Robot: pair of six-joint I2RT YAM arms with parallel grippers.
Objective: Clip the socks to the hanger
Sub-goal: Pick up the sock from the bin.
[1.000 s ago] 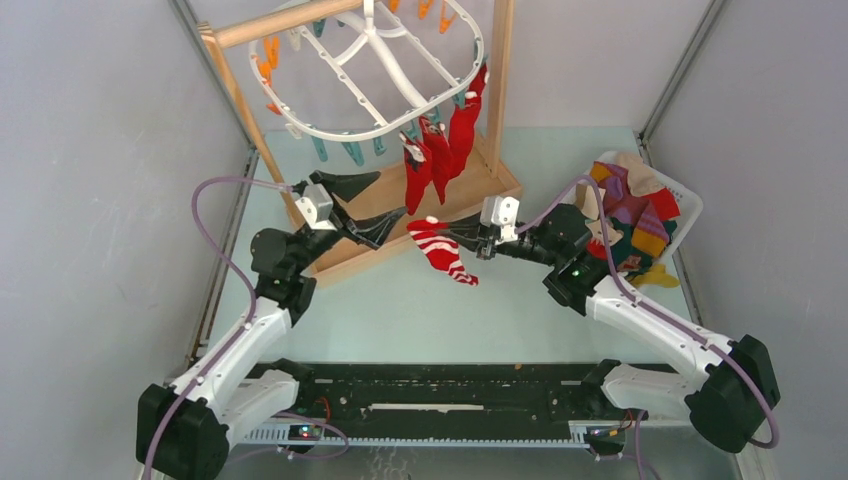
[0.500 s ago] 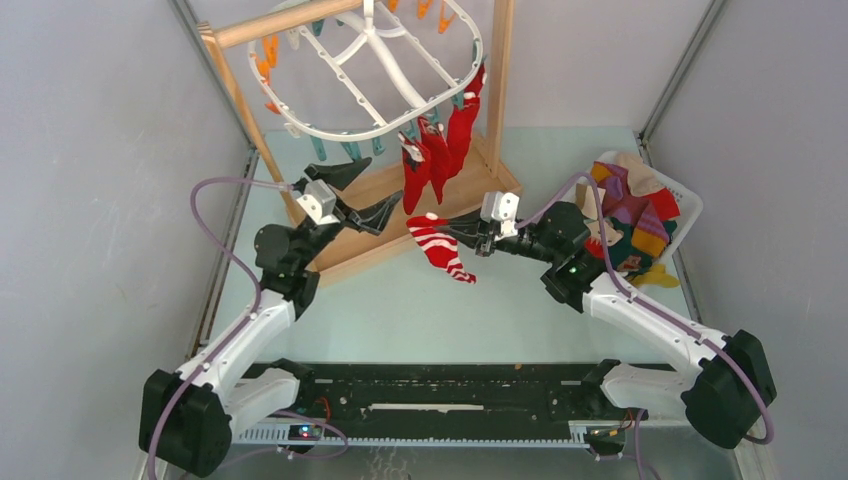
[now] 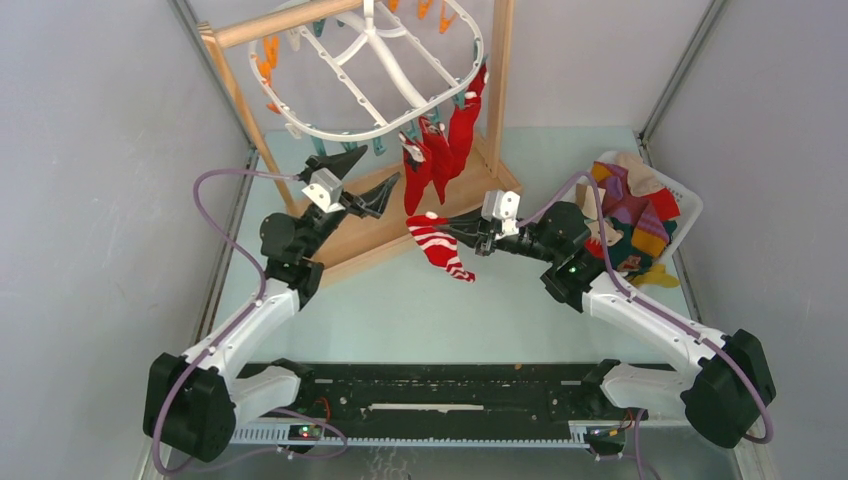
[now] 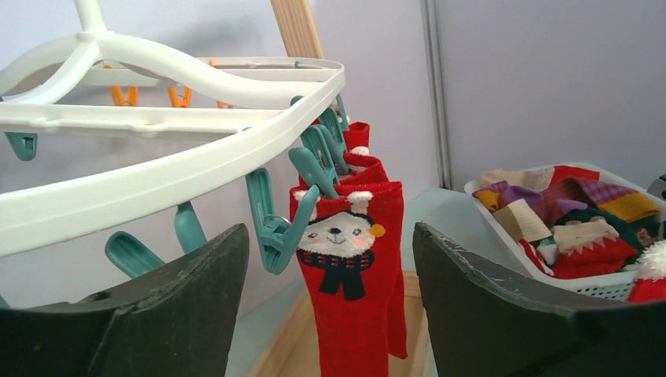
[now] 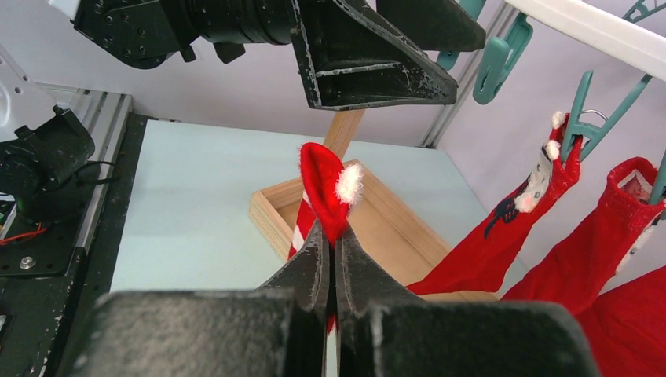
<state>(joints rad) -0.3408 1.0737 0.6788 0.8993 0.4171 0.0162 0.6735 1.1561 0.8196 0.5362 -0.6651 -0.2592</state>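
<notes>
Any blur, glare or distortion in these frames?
Top external: even diffuse light, no glare, walls lean from the wide lens. Left wrist: bear sock sharp, left gripper dark, little detail. Right wrist: striped sock sharp in the right gripper, hanger rim very bright.

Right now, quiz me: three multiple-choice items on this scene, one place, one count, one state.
1. Where is the striped sock? A in the basket B in the right gripper C flat on the table
2. How many red socks hang from the hanger? A one B six C four
3. The left gripper is: A open, empty B shut on a sock C shut, empty
Key: B, its cuff is pinched there; C, four cuffs sit in teal clips; A, wide gap with nothing in it.
</notes>
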